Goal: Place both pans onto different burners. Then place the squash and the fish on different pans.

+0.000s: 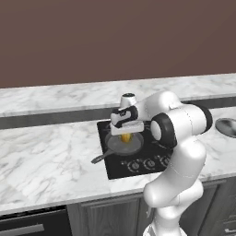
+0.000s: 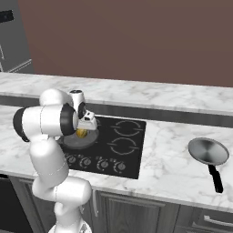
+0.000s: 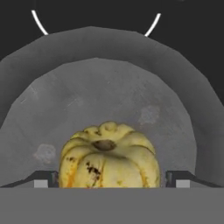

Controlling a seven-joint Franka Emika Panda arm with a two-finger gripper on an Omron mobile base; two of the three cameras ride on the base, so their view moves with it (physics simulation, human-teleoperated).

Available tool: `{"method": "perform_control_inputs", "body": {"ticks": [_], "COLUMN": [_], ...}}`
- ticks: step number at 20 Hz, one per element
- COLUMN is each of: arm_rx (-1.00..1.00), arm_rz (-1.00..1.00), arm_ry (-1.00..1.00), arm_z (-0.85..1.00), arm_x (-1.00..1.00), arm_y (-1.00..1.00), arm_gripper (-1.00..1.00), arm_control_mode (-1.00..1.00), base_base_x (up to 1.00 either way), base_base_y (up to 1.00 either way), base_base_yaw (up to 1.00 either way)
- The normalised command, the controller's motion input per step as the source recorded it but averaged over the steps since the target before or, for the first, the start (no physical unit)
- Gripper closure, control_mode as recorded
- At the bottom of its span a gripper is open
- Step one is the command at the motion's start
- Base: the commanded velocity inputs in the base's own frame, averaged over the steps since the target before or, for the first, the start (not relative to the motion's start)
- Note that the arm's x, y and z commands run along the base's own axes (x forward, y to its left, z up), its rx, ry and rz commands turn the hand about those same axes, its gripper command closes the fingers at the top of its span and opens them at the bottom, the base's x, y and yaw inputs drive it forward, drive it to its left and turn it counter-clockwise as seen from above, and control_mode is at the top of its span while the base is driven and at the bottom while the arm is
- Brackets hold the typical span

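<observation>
- On the black cooktop [image 2: 132, 141], the landmark for everything here, the dark grey skillet [image 1: 120, 144] sits on the burner at its near corner on the arm's side, loop-ended handle reaching out over the marble worktop [image 1: 46, 156].
- The squash [image 3: 109, 159], yellow and ribbed with a brown stem scar, rests on the skillet's floor. From the two base views it shows as a small orange-yellow spot directly under the hand [image 1: 125, 130].
- The hand hangs just above the squash with its two fingertips [image 3: 43, 179] spread to either side of it and a gap visible at each flank; the jaws look released, gripping nothing.
- The shiny silver pan [image 2: 208, 151], with its straight black handle, lies on the worktop well apart from the cooktop, off its far side from the arm. No burner carries it yet.
- Judged from this layout, the step in hand is the setting-down of the squash on the first pan, and that step looks finished.
- The next move calls for lifting the hand straight up clear of the squash, then reaching across the cooktop to the silver pan and bringing it to one of the free burner rings [image 2: 124, 147].
- The fish cannot be made out in these views.
</observation>
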Motion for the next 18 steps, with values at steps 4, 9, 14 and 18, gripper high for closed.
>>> {"method": "perform_control_inputs", "body": {"ticks": [4,9,14,18], "arm_rx": [0.0,0.0,0.0,0.0], "arm_rz": [0.0,0.0,0.01,0.06], "arm_ry": [-0.04,-0.01,0.0,0.0], "arm_z": [0.46,0.64,0.36,0.16], "arm_x": [-0.16,-0.24,-0.22,-0.18], "arm_y": [-0.11,-0.34,-0.68,-0.87], "arm_gripper": [-1.0,-1.0,-1.0,-1.0], "arm_control_mode": [-1.0,-1.0,-1.0,-1.0], "base_base_x": [0.0,0.0,0.0,0.0], "base_base_y": [0.0,0.0,0.0,0.0], "base_base_yaw": [0.0,0.0,0.0,0.0]}}
